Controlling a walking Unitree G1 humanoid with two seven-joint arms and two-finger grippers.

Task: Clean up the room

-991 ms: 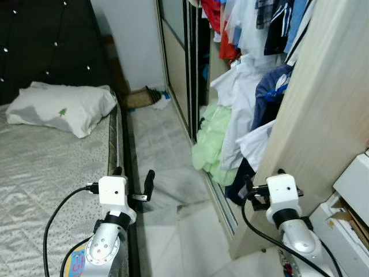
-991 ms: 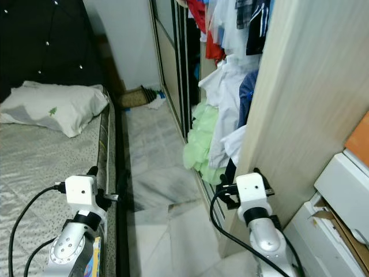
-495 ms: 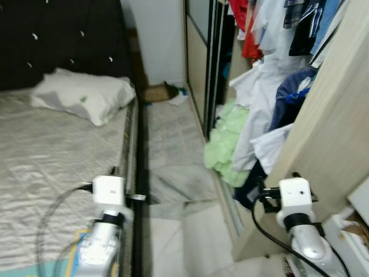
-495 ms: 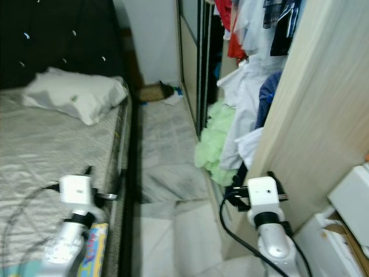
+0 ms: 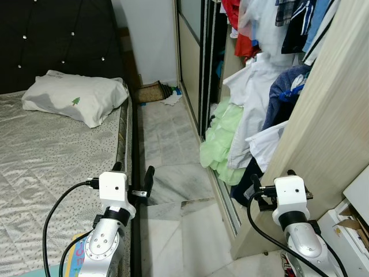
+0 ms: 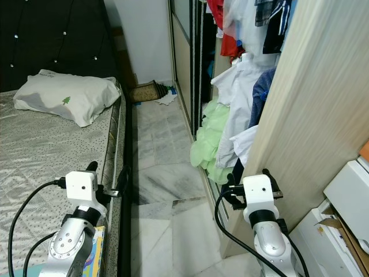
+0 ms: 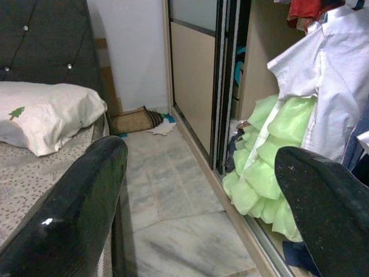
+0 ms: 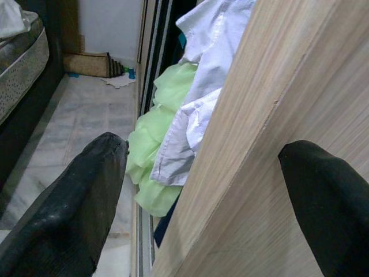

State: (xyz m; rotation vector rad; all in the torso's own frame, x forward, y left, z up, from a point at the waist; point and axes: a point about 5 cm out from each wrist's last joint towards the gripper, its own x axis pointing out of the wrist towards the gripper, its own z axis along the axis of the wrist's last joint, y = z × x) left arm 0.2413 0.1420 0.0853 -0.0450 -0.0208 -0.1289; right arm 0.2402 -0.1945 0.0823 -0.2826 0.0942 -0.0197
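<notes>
Left gripper (image 7: 196,190) is hanging w/ fingers spread apart, holding nothing, just beside the bed (image 5: 46,156) edge. Right gripper (image 8: 202,202) is likewise gaping wide, empty, hard up against the wardrobe's wooden side panel (image 5: 328,133).

Cleanup is looking barely begun, imo. Green ruffled garment (image 5: 222,141) is hanging low in the open wardrobe, w/ white shirts (image 5: 253,109) sagging over it. Its long axis is running roughly top-to-bottom, frills fanning out toward the bed. Further from the bed's foot, by the far wall, a rolled mat (image 5: 151,92) & scrap of cloth (image 5: 172,100) are lying loose. Pillow (image 5: 75,104) is sitting on the bed, near the headboard.
</notes>
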